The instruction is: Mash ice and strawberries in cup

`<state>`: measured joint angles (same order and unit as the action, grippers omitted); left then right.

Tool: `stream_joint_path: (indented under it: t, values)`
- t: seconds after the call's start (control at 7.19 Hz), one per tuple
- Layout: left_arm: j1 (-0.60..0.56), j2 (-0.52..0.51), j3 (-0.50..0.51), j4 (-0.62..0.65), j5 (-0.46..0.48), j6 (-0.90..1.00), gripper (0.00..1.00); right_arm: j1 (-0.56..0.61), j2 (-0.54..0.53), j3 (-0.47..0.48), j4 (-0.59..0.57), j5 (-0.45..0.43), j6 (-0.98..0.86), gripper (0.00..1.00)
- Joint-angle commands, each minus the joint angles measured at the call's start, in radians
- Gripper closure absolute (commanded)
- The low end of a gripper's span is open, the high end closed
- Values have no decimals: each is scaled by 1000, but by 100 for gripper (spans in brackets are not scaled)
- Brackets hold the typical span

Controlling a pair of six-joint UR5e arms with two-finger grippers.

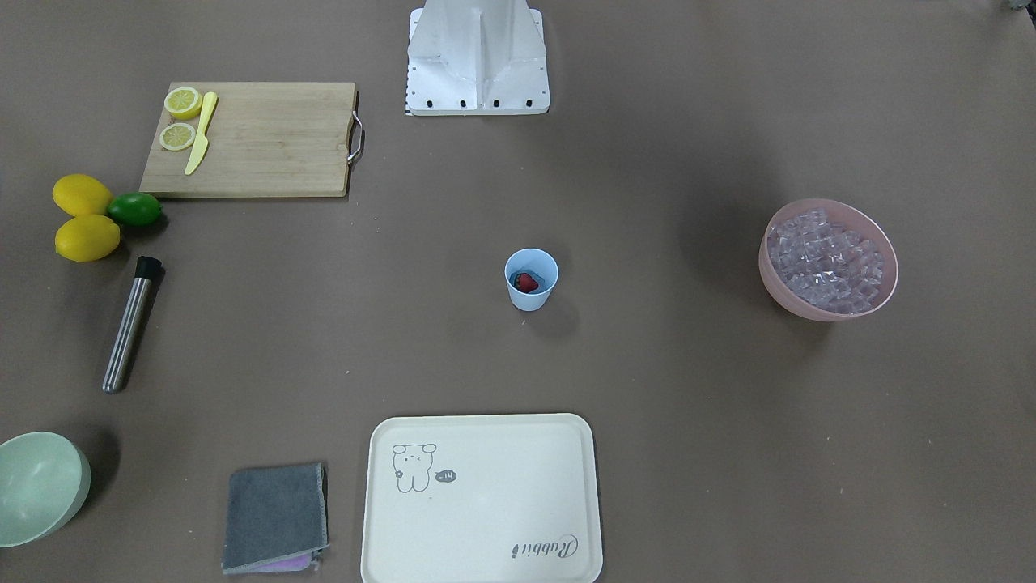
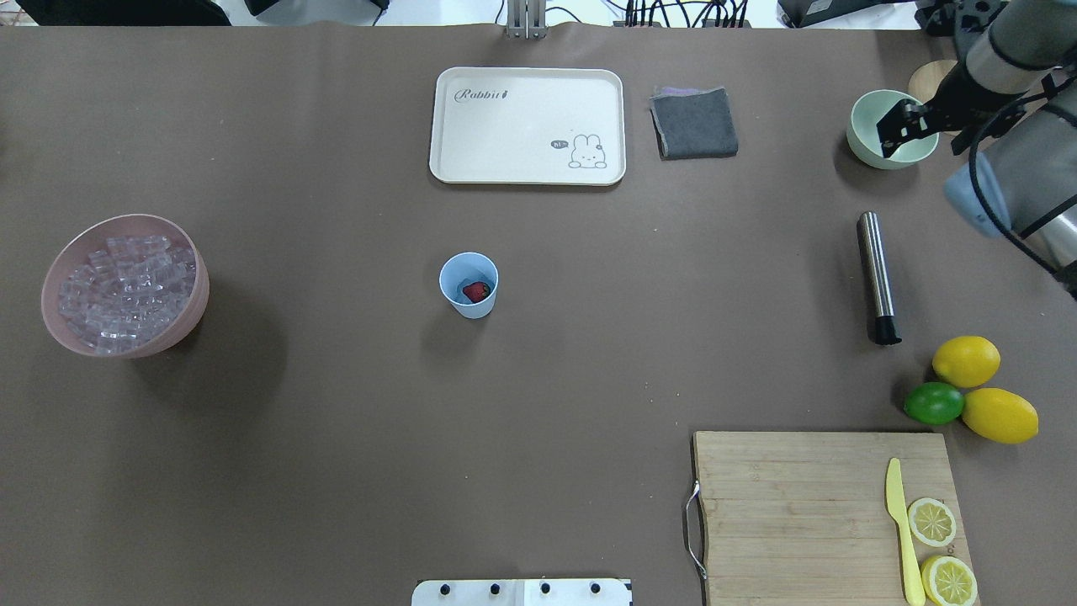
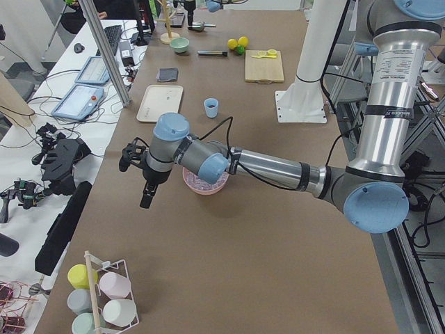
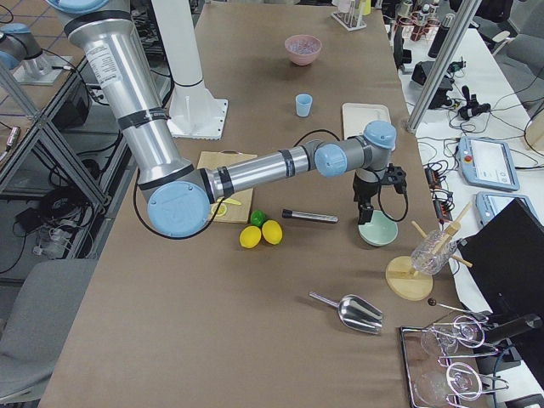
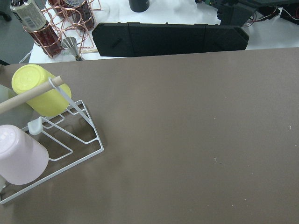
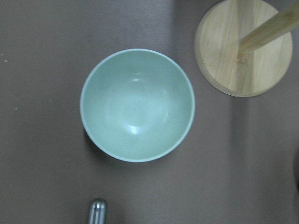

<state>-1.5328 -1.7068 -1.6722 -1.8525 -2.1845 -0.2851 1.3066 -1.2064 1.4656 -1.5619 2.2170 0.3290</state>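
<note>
— Cup [image 2: 471, 310] first: where does it stand?
— Upright near the middle of the table [image 2: 336, 438], with bare brown surface on every side. One strawberry [image 2: 476, 291] lies at its bottom.
— Ice [image 2: 126, 286]?
— Heaped in the pink bowl [image 2: 200, 296], well apart from the cup, near the table's left end.
— Far edge?
— Tray [image 2: 522, 126] and folded cloth [image 2: 694, 124] sit along it, near each other but not touching. The green bowl [image 6: 137, 105] is farther right, just beside a round wooden stand [image 6: 243, 46].
— Right side looks crowded.
— It is. The muddler [image 2: 876, 276] lies flat between the green bowl and two lemons [image 2: 966, 361], which cluster with a lime [image 2: 934, 403]. The board [image 2: 799, 505] fills the near right corner, with a knife [image 2: 900, 530] and two lemon halves [image 2: 931, 522] by its right edge.
— Arms?
— The right gripper [image 2: 890, 136] hangs over the green bowl, pointing down. Its jaws are apart.
— And the other?
— The left gripper [image 3: 145, 202] hangs above bare table beyond the pink bowl, toward the left end, where a wire rack [image 5: 70, 135] of cups stands. It shows only from the side, but its jaws are apart too.
— Open room?
— The whole centre around the cup, and the near left stretch in front of the pink bowl.
</note>
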Motion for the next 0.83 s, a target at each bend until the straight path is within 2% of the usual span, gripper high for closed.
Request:
stream_joint_path:
  t: [0.0, 0.14, 0.56, 0.7]
  values:
    - [-49, -1, -6, 66, -81, 90, 2, 164, -131, -1, -13, 117, -161, 0]
    - [-52, -1, -6, 64, -72, 93, 2, 254, -212, 4, -1, 198, -162, 0]
    - [-75, 2, 12, 13, -78, 95, 2, 353, -365, 174, 11, 198, -165, 0]
    - [-75, 40, 0, 3, -81, 95, 2, 391, -372, 179, 25, 280, -157, 0]
